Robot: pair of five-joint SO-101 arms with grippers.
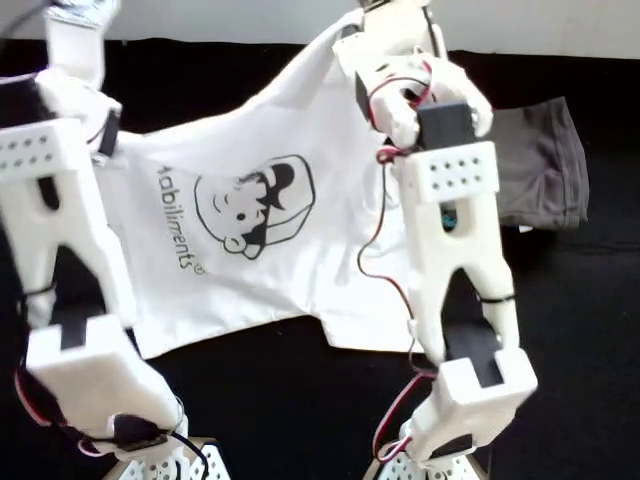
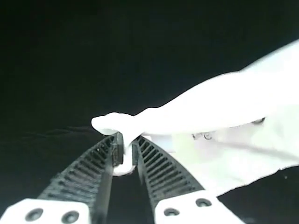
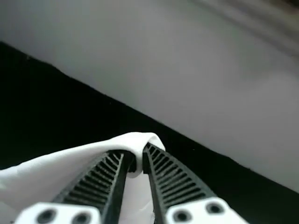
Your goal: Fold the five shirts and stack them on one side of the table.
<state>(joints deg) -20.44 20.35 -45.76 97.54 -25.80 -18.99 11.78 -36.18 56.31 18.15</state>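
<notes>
A white shirt with a black cartoon print lies stretched across the black table, lifted at its far edge. My left gripper is shut on a bunched corner of the white shirt. My right gripper is shut on another pinched fold of the white shirt, near the table's far edge. In the high view the left arm stands over the shirt's left side and the right arm over its right side.
A folded dark grey shirt lies on the right side of the table, close to the right arm. A pale wall rises behind the table's far edge. The front of the black table is bare.
</notes>
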